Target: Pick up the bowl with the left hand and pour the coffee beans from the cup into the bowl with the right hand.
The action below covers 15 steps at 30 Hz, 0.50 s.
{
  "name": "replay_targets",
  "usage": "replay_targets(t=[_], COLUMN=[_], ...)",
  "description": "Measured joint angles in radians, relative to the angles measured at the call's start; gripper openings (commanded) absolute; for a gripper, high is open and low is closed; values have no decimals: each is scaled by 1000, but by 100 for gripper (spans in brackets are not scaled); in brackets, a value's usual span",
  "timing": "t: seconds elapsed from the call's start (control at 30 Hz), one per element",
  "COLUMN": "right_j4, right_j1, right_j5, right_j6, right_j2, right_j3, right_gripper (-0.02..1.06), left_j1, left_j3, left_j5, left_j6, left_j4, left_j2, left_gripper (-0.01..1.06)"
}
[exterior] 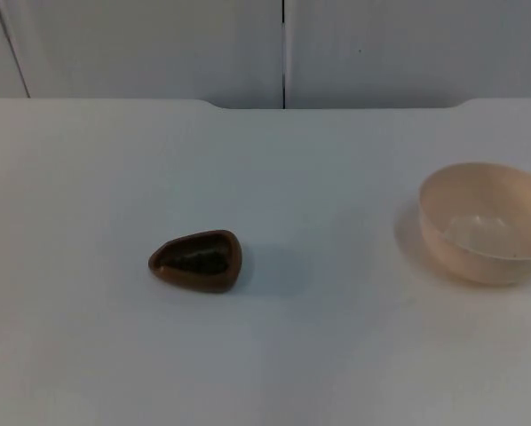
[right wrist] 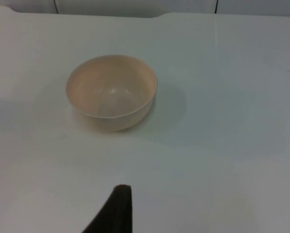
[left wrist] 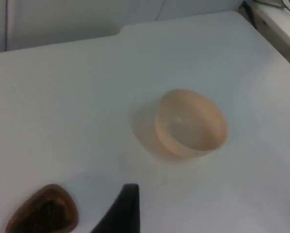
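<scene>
A small brown teardrop-shaped cup (exterior: 197, 259) holding dark coffee beans sits on the white table, left of centre. The empty beige bowl (exterior: 486, 222) stands upright at the table's right side, well apart from the cup. My left gripper (left wrist: 123, 208) hovers high above the table, well away from the cup (left wrist: 43, 213), with the bowl (left wrist: 191, 124) farther off ahead of it. My right gripper (right wrist: 117, 208) hangs over bare table a short way from the bowl (right wrist: 111, 91). Neither gripper holds or touches anything.
The white table (exterior: 336, 355) ends at the grey partition wall (exterior: 283, 44) at the back. A notch in the table's far edge (exterior: 336, 105) lies behind the middle. The bowl stands near the right border of the top view.
</scene>
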Motion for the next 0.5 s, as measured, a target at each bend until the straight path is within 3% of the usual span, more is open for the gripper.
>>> replay_targets(t=[0.17, 0.33, 0.43, 0.5], right_j4=[0, 0, 0, 0], right_j1=[0, 0, 0, 0], right_j5=[0, 0, 0, 0], right_j6=[0, 0, 0, 0], right_j2=[0, 0, 0, 0], right_j3=[0, 0, 0, 0], right_gripper=[105, 105, 105, 105], left_j1=[-101, -222, -326, -354], left_j3=[-64, -166, -282, -310], left_j5=[-9, -20, -20, -20], left_j6=[-13, -97, -266, -303], left_j4=[6, 110, 284, 325], left_j2=[110, 238, 363, 401], left_gripper=[99, 99, 99, 99])
